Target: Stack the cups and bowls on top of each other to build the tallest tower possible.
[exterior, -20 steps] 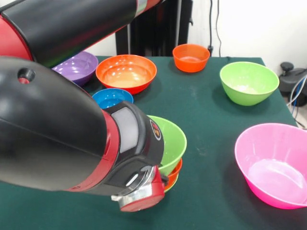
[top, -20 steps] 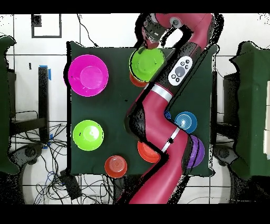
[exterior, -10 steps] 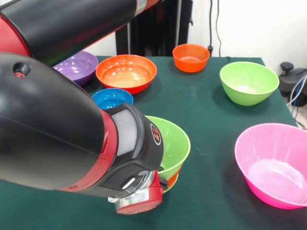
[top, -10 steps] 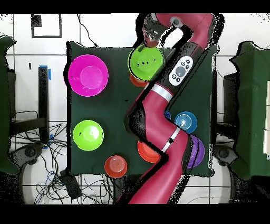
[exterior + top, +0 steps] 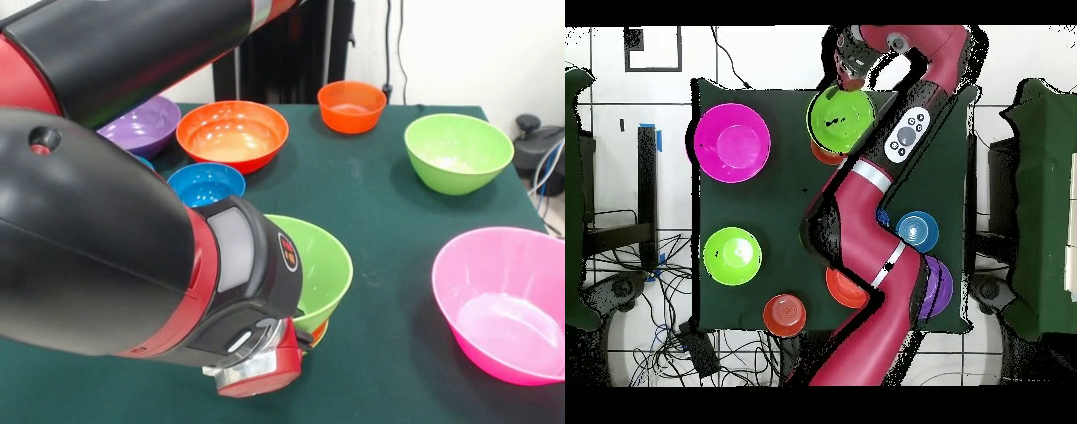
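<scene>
My gripper [image 5: 849,78] is at the table's edge, on the rim of a wide lime green bowl [image 5: 322,265] [image 5: 837,118]. The bowl sits tilted on the tower's orange bowl [image 5: 320,330] [image 5: 823,155] beneath it. The tower's green base is hidden. In the front view my arm's black and red wrist [image 5: 256,353] covers the fingers and the bowl's near side. Loose bowls on the green table: pink [image 5: 503,300], lime green [image 5: 457,150], small orange [image 5: 351,106], large orange [image 5: 231,132], blue [image 5: 205,183] and purple [image 5: 146,122].
My arm crosses the whole table in the overhead view [image 5: 865,230], above the large orange bowl [image 5: 843,288], blue bowl [image 5: 917,230] and purple bowl [image 5: 937,285]. The pink bowl [image 5: 731,142] and second lime bowl [image 5: 731,255] stand on the other side. Cables lie on the floor around the table.
The lime green bowl has shifted a little sideways with my wrist. The other bowls have not moved.
</scene>
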`<state>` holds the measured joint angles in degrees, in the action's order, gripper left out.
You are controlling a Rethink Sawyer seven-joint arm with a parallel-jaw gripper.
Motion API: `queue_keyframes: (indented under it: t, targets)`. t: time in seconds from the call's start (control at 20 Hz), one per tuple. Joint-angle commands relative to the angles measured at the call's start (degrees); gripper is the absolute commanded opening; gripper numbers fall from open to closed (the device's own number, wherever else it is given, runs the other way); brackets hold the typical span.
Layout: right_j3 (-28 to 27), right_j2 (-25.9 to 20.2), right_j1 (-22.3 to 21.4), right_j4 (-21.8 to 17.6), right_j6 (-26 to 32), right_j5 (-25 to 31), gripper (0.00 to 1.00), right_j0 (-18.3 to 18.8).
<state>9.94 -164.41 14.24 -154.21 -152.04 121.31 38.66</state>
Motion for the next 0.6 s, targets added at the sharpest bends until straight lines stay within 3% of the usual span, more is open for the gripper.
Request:
queue_keyframes:
  t: [0.05,0.6]
  targets:
    - [-9.6,2.9,0.1,-4.3,-1.9,3.2,0.0,-0.1]
    - [-8.9,4.2,0.6,-5.4,1.6,5.5,0.0,-0.2]
